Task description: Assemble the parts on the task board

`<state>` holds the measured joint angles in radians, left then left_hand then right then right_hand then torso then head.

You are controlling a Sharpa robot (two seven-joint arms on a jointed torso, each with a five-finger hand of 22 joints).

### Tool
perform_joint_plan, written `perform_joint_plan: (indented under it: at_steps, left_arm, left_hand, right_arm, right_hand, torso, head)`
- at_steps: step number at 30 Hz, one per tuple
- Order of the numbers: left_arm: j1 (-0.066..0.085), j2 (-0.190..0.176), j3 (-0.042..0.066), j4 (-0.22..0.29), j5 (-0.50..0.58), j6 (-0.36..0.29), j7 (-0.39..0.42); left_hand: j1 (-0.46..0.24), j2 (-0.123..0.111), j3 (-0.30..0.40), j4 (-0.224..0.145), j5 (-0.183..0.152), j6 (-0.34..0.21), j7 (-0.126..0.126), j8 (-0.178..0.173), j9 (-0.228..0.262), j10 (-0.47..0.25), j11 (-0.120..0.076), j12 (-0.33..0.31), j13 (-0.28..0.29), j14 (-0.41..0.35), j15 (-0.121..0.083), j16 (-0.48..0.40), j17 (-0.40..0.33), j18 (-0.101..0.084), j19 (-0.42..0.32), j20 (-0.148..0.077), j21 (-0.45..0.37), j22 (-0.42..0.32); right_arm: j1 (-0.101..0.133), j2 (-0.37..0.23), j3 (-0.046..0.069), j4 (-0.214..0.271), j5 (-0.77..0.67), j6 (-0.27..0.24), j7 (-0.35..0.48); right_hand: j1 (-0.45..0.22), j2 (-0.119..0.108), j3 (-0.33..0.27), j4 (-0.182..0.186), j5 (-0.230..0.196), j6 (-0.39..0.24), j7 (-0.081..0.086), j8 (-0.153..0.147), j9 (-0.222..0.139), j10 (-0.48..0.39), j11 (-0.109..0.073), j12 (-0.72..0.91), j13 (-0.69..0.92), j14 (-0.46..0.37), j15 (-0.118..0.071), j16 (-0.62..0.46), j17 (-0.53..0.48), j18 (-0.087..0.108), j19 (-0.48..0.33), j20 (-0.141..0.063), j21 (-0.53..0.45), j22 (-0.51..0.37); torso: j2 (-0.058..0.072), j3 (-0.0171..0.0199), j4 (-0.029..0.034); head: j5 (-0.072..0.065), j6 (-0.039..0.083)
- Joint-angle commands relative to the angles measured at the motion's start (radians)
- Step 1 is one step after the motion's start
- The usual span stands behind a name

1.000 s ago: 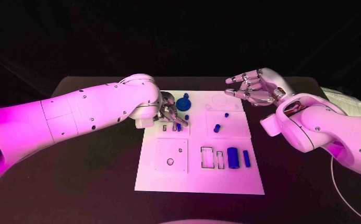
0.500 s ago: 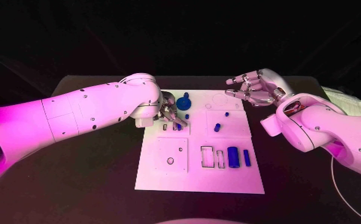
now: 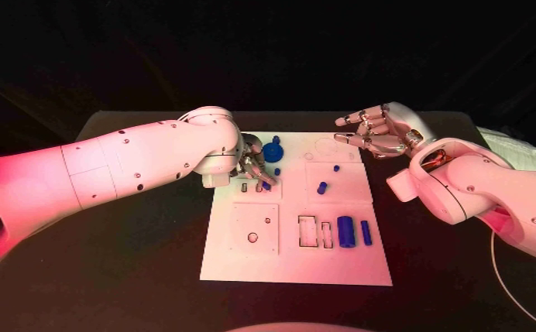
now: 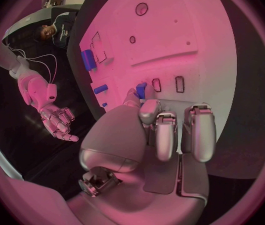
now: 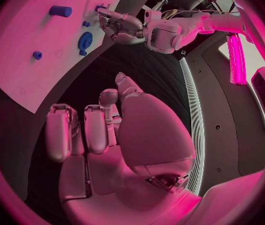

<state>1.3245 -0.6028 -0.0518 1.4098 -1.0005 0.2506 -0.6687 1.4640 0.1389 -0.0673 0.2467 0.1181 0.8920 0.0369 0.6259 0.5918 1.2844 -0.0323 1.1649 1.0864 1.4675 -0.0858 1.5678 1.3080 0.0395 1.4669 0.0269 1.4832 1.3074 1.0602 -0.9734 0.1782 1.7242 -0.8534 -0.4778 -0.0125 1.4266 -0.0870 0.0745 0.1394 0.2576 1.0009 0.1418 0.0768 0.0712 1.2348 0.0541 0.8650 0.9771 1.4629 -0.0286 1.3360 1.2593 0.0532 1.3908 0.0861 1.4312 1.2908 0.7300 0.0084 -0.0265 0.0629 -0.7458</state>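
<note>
Pinching a small blue part (image 4: 140,90) at the slots in the task board's (image 3: 296,266) far-left corner, the left hand (image 3: 252,166) should seat it squarely; right hand (image 3: 378,132) hovers empty, fingers apart, beside the board.

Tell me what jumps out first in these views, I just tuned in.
The white task board lies mid-table, dotted with small blue parts, the biggest a blue cylinder near its right side. The left hand is down on the board's far left part, fingers at a small blue piece by two dark slots. The right hand hovers off the board's far right corner, fingers spread, holding nothing.
</note>
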Motion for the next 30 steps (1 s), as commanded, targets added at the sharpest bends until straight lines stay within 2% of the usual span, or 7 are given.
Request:
perform_joint_plan:
  at_steps: [1,3,8,10,11,23,30]
  left_arm:
    - [-0.003,-0.003,-0.003,0.003,0.015,-0.005,0.002]
    - [-0.004,-0.008,-0.002,0.008,0.025,-0.015,0.004]
    - [-0.004,-0.029,0.002,0.026,0.049,-0.059,0.010]
    - [-0.004,-0.040,0.003,0.036,0.059,-0.084,0.013]
    - [-0.004,-0.044,0.003,0.040,0.061,-0.097,0.015]
    - [-0.016,-0.093,0.003,0.108,0.014,-0.264,0.034]
    - [-0.035,-0.112,0.003,0.128,-0.048,-0.270,0.030]
  left_hand:
    - [0.042,-0.025,0.157,-0.047,0.001,-0.006,0.006,-0.007,0.008,-0.003,0.003,-0.009,-0.002,0.103,-0.002,0.003,0.263,-0.006,0.032,-0.003,-0.001,0.108]
    - [0.012,-0.089,0.300,-0.014,-0.001,-0.003,0.010,-0.004,0.021,0.000,0.006,-0.013,-0.004,0.103,0.004,0.003,0.263,-0.004,0.032,-0.005,-0.002,0.108]
    - [-0.042,-0.178,0.498,-0.013,-0.003,-0.002,0.008,0.008,0.047,0.006,0.000,-0.012,-0.002,0.103,0.004,0.003,0.263,-0.005,0.031,0.002,-0.005,0.108]
    - [-0.045,-0.180,0.503,-0.013,-0.003,-0.002,0.008,0.008,0.047,0.007,0.000,-0.012,-0.002,0.103,0.004,0.003,0.263,-0.005,0.031,0.002,-0.005,0.108]
    - [-0.090,-0.215,0.587,-0.023,-0.007,-0.002,0.007,0.016,0.062,0.010,0.005,-0.012,-0.002,0.103,0.003,0.003,0.263,-0.004,0.031,0.001,-0.006,0.109]
    - [-0.131,-0.248,0.665,-0.056,-0.010,0.003,0.004,0.023,0.076,0.017,0.004,-0.014,-0.004,0.103,0.001,0.003,0.263,-0.006,0.035,0.000,-0.002,0.118]
    - [-0.139,-0.257,0.683,-0.066,-0.011,0.005,0.003,0.023,0.079,0.019,0.003,-0.015,-0.005,0.103,0.000,0.003,0.263,-0.006,0.036,-0.001,-0.001,0.120]
  right_arm:
    - [-0.002,0.001,0.000,-0.001,0.001,0.021,-0.002]
    - [-0.002,0.002,0.000,-0.002,0.001,0.022,-0.002]
    - [-0.003,0.002,0.000,-0.004,0.001,0.025,-0.003]
    - [-0.004,0.001,0.000,-0.004,0.001,0.025,-0.003]
    - [-0.004,-0.001,-0.001,-0.004,0.001,0.025,-0.003]
    - [-0.004,-0.009,-0.002,-0.006,0.001,0.028,-0.002]
    - [-0.004,-0.013,-0.002,-0.006,0.001,0.031,-0.001]
  right_hand:
    - [-0.001,0.006,-0.003,0.002,0.003,0.000,0.001,0.003,0.000,-0.007,-0.002,-0.005,-0.001,0.043,0.006,-0.007,-0.001,0.012,-0.008,0.001,-0.006,-0.001]
    - [-0.001,0.006,-0.003,0.002,0.003,0.000,0.001,0.003,0.000,-0.007,-0.002,-0.005,-0.001,0.043,0.006,-0.007,-0.001,0.012,-0.008,0.001,-0.006,-0.001]
    - [-0.001,0.006,-0.003,0.002,0.003,0.000,0.001,0.003,0.000,-0.007,-0.002,-0.005,-0.001,0.043,0.006,-0.007,-0.001,0.012,-0.008,0.001,-0.006,-0.001]
    - [-0.002,0.006,-0.003,0.002,0.003,0.000,0.001,0.003,0.000,-0.008,-0.002,-0.006,-0.002,0.043,0.006,-0.008,-0.003,0.013,-0.010,0.001,-0.007,-0.004]
    - [-0.003,0.006,-0.004,0.003,0.003,0.000,0.001,0.003,0.000,-0.009,-0.002,-0.008,-0.003,0.042,0.006,-0.009,-0.004,0.013,-0.011,0.001,-0.008,-0.005]
    - [-0.013,0.009,-0.008,0.010,0.010,-0.001,0.001,0.003,0.000,-0.011,-0.002,-0.009,-0.006,0.042,0.007,-0.011,-0.005,0.014,-0.012,0.002,-0.010,-0.007]
    - [-0.016,0.010,-0.010,0.013,0.012,-0.001,0.001,0.003,0.000,-0.011,-0.001,-0.008,-0.006,0.042,0.007,-0.012,-0.005,0.014,-0.012,0.002,-0.010,-0.007]
  torso:
    - [0.000,0.0006,0.0009]
    - [0.000,0.0006,0.0009]
    - [0.000,0.0013,0.0017]
    - [0.000,0.0017,0.0026]
    - [-0.001,0.0019,0.0037]
    - [-0.001,0.0023,0.0063]
    - [0.000,0.0030,0.0091]
  head:
    - [-0.001,-0.003]
    - [-0.001,-0.003]
    - [-0.003,-0.002]
    - [-0.003,-0.003]
    - [-0.003,-0.003]
    - [-0.001,-0.001]
    - [0.003,-0.006]
